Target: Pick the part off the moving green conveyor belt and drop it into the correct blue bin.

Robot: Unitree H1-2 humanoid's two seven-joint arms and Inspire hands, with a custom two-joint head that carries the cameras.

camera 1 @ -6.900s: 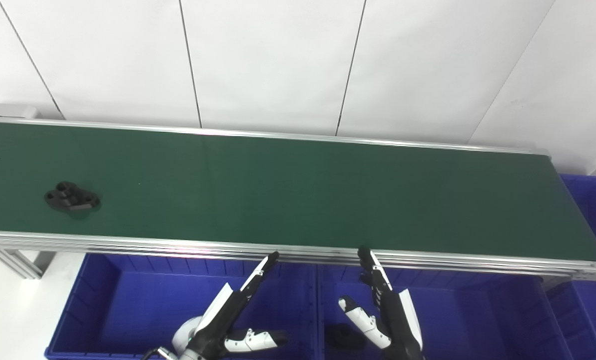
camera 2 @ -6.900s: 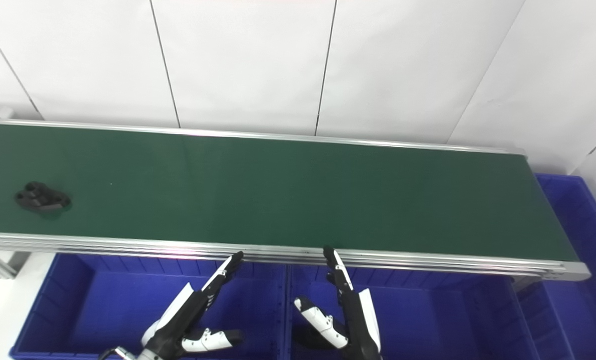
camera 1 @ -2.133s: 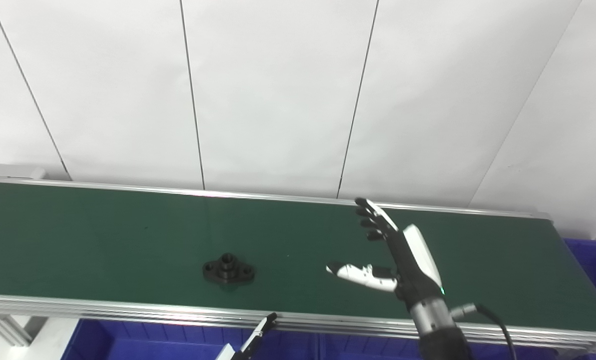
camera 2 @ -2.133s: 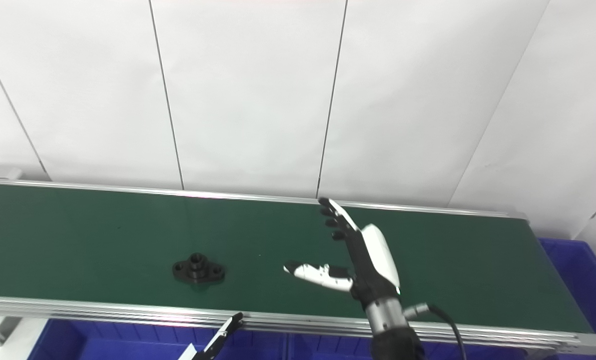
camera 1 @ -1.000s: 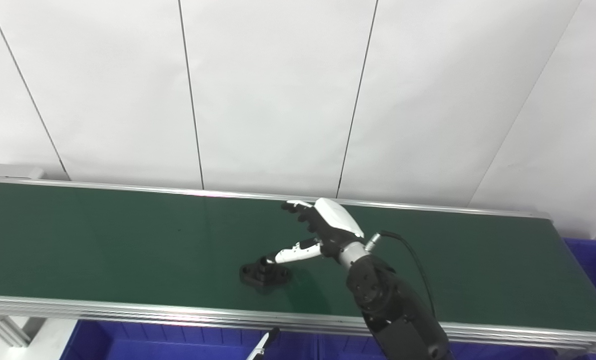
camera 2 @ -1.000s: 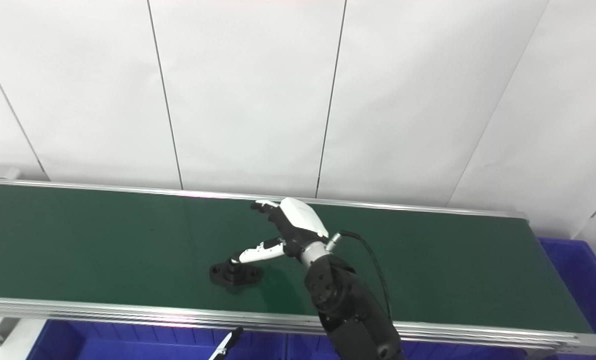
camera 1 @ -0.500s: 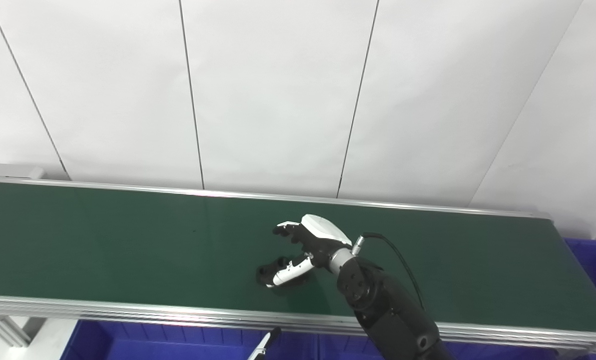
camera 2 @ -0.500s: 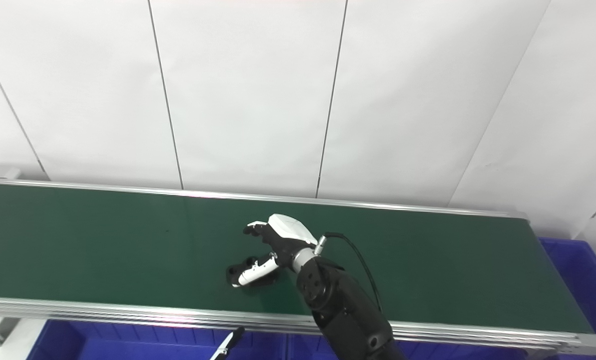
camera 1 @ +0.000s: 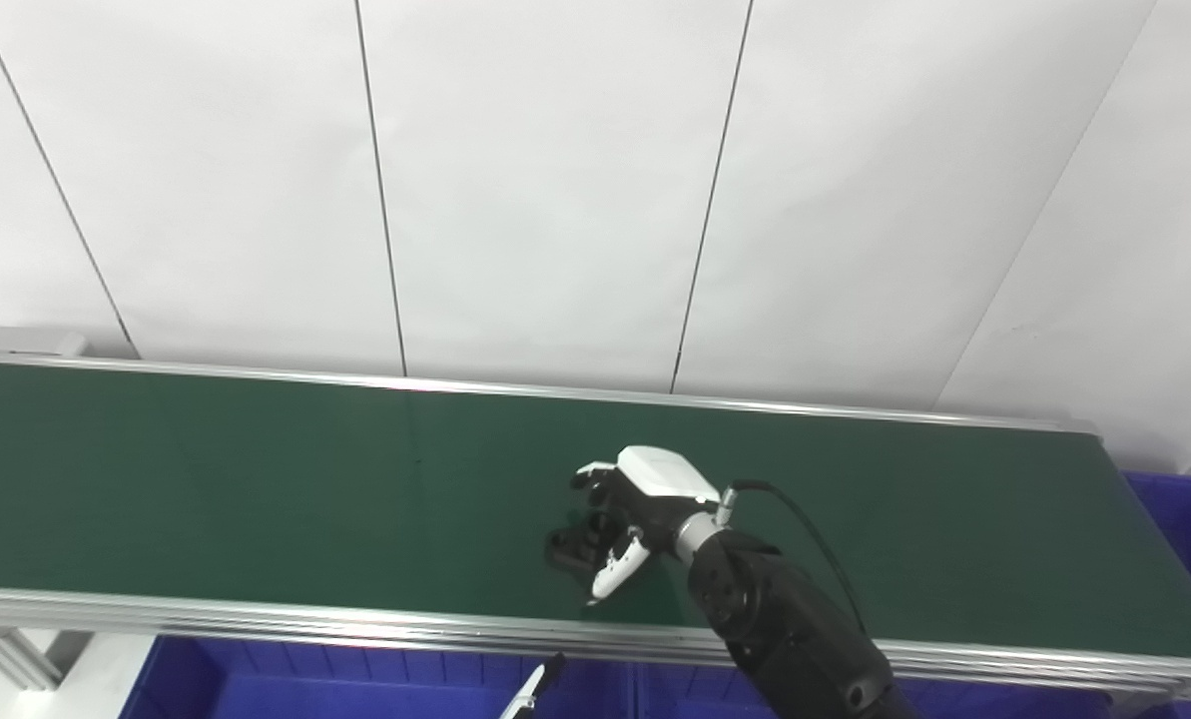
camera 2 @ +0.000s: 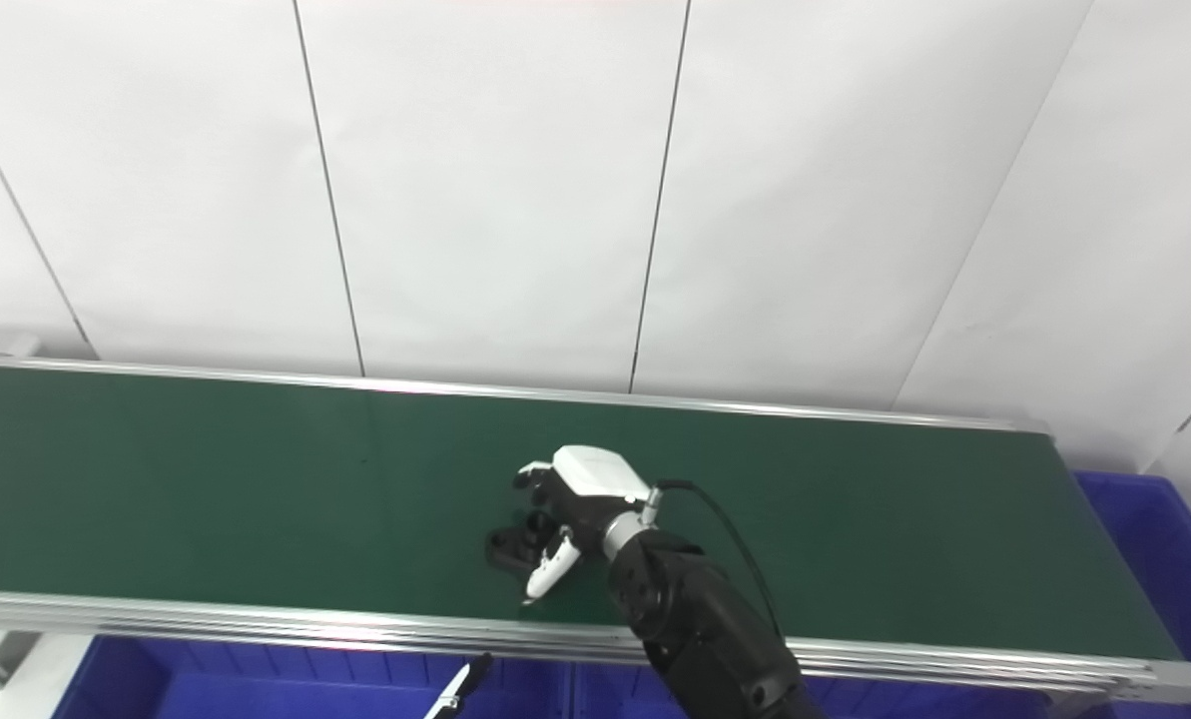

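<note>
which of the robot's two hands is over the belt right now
The right hand, its fingers curled around the black part on the green belt. Of the left hand, only a fingertip shows, below the belt's near edge.

Belt (camera 1: pixel 256 489) is looking like matt green rubbery stuff, its rails (camera 1: pixel 256 621) are shining as brushed aluminium (ribbed), and the part (camera 1: pixel 570 547) is showing matt black, maybe plastic.

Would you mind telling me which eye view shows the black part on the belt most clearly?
The right eye view: the black part shows a little more of its left end beside the right hand. The left eye view shows the same part, likewise half covered by the fingers.
</note>
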